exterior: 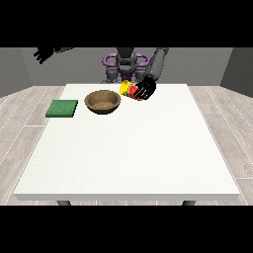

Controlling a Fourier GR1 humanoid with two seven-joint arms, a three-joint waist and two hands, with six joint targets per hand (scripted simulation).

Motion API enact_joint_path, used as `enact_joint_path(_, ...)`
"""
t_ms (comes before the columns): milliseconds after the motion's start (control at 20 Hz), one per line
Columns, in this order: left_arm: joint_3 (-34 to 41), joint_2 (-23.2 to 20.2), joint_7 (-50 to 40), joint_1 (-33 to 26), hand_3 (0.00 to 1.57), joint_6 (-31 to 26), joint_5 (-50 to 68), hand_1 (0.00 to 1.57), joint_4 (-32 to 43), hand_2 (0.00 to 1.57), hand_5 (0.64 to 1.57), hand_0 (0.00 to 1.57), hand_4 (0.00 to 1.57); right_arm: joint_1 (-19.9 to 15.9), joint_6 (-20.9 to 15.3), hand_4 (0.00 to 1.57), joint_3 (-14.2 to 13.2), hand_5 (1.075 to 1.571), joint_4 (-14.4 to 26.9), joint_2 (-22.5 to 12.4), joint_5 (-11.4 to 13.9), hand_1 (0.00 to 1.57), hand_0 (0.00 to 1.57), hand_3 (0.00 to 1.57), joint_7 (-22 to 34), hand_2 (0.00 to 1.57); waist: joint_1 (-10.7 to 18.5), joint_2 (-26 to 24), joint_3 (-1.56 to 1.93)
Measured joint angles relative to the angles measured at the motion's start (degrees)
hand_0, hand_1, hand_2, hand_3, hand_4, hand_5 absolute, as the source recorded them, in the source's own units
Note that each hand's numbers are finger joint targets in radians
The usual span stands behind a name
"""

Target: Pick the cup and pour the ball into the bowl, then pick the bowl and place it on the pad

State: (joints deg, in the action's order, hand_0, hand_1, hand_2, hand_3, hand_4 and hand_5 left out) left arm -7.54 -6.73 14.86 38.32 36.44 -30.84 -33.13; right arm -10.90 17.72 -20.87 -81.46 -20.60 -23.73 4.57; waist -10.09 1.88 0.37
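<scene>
Green pad (62,108) lies beside brown bowl (103,102). Hand at view's right (146,89) grasps tilted yellow cup (128,89); hand at view's left (44,54) raised, fingers spread.

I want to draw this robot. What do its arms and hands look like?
Draw both hands black: the hand at the view's right and the hand at the view's left. The arm at the view's right is a dark grey, rounded tube shape. No cables or markings show. Its grey body has purple rings near the hips.
</scene>
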Motion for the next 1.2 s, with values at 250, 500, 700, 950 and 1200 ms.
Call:
enact_joint_path(250, -8.3, 2.2, -14.5, 5.8, 1.57, 1.4, -12.7, 1.35, 4.8, 1.57, 1.540, 1.35, 1.44, 0.3, 1.1, 0.69, -1.1, 1.560, 5.3, -0.8, 0.3, 0.00, 0.00, 0.00, -1.1, 0.00, 1.5, -3.3, -0.07)
enact_joint_path(500, -14.8, 5.3, -26.7, 11.1, 1.57, -2.8, -20.6, 1.33, 6.0, 1.57, 1.535, 1.33, 1.47, 0.3, 3.0, 0.70, -2.3, 1.561, 11.0, -2.2, 0.6, 0.00, 0.00, 0.12, -3.1, 0.00, 3.3, -5.0, -0.20)
enact_joint_path(700, -20.4, 6.2, -36.3, 15.8, 1.57, -7.0, -26.3, 1.37, 6.1, 1.57, 1.563, 1.37, 1.31, -2.0, 4.0, 0.70, -2.0, 1.557, 13.9, -2.7, 0.8, 0.00, 0.00, 0.15, -3.8, 0.00, 2.3, -4.6, -0.23)
enact_joint_path(950, -27.5, 6.6, -45.1, 19.6, 1.57, -12.1, -34.7, 1.40, 7.8, 1.57, 1.571, 1.40, 1.04, -3.7, 3.9, 0.69, -1.7, 1.554, 16.0, -2.6, 1.3, 0.00, 0.00, 0.26, -4.5, 0.00, 2.0, -5.0, -0.26)
enact_joint_path(1200, -33.6, 6.7, -49.9, 21.1, 1.55, -21.9, -38.9, 0.27, 5.0, 1.26, 1.571, 0.27, 1.04, -5.5, 3.4, 0.69, -0.4, 1.552, 17.8, -1.5, 2.1, 0.00, 0.00, 0.33, -4.3, 0.00, 1.0, -6.1, -0.29)
